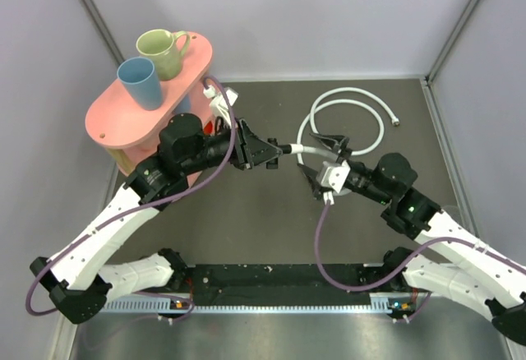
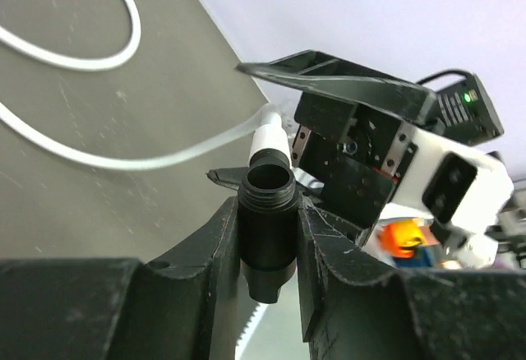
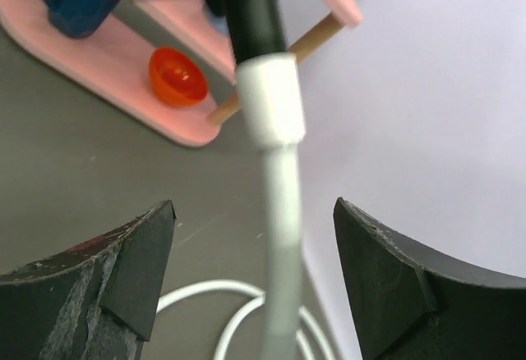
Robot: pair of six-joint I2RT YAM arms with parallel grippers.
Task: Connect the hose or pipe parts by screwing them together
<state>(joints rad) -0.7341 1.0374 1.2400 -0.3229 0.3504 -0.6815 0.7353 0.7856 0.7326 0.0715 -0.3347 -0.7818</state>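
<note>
I am clamping my left gripper (image 2: 267, 237) on the black connector (image 2: 267, 204). Both pads are pressing its barrel, and its open threaded mouth is standing just beyond my fingertips. Directly past that mouth the white collar (image 2: 269, 142) of the hose (image 1: 345, 97) is sitting against the connector; whether the threads are engaged, I cannot tell. My right gripper (image 3: 255, 212) is standing wide open and gripping nothing. The hose is running up through the gap between its two fingers, touching neither. The collar is lying beyond those fingertips, butted against the connector's black stem. Seen from above, the two grippers are facing each other tip to tip over the table (image 1: 246, 228). The rest of the hose is lying in loops on the table on the far side of my right gripper, and its free silvery end fitting (image 1: 396, 120) is resting at the outer edge of the coil. Behind my left gripper a pink shelf (image 1: 115, 122) is carrying a green mug (image 1: 160, 52) and a blue cup (image 1: 140, 82). An orange bowl (image 3: 175, 76) is sitting on its lower level.
</note>
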